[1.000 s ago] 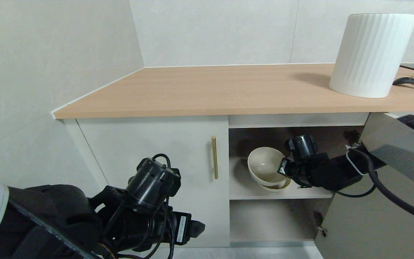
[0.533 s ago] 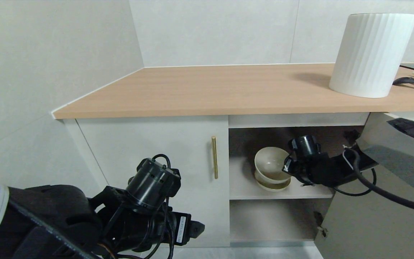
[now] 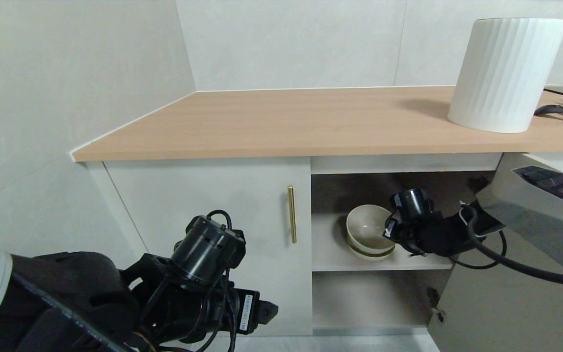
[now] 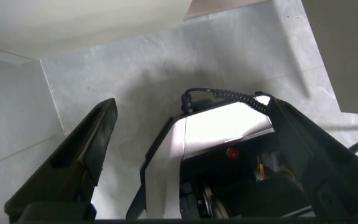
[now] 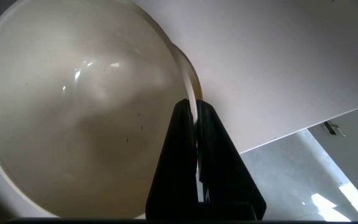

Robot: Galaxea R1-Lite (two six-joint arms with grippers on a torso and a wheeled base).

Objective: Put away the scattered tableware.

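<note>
Pale tiled walls meet in a corner behind a wooden counter [image 3: 281,122], with a white cabinet [image 3: 203,220] beneath it. Seen from the head, a ribbed white canister [image 3: 504,73] stands on the counter at 2 o'clock, and a dark utensil [image 3: 562,111] lies just beside it at its 4 o'clock. The cabinet's left door is closed and carries an upright brass handle [image 3: 291,221]. The right door [image 3: 506,303] stands open at 4 o'clock.

Inside, on the upper shelf [image 3: 330,256], sits the bowl [image 3: 365,229]. It is cream, smooth and glossy, deep and round, with a few tiny dark specks inside. It is nested upright in a second dish [image 3: 370,253] of the same cream, which has a darker olive band showing below the bowl's rim. The stack stands toward the shelf's left half, at 4 o'clock from the handle.

The right gripper [image 3: 393,230] reaches into the cabinet from 3 o'clock of the bowl, and its fingers [image 5: 185,155] pinch the bowl's thin rim, one inside and one outside. The left gripper [image 4: 191,109] hangs low at 7 o'clock, well apart from the shelf, over grey floor, with its pincer spread wide around nothing.
</note>
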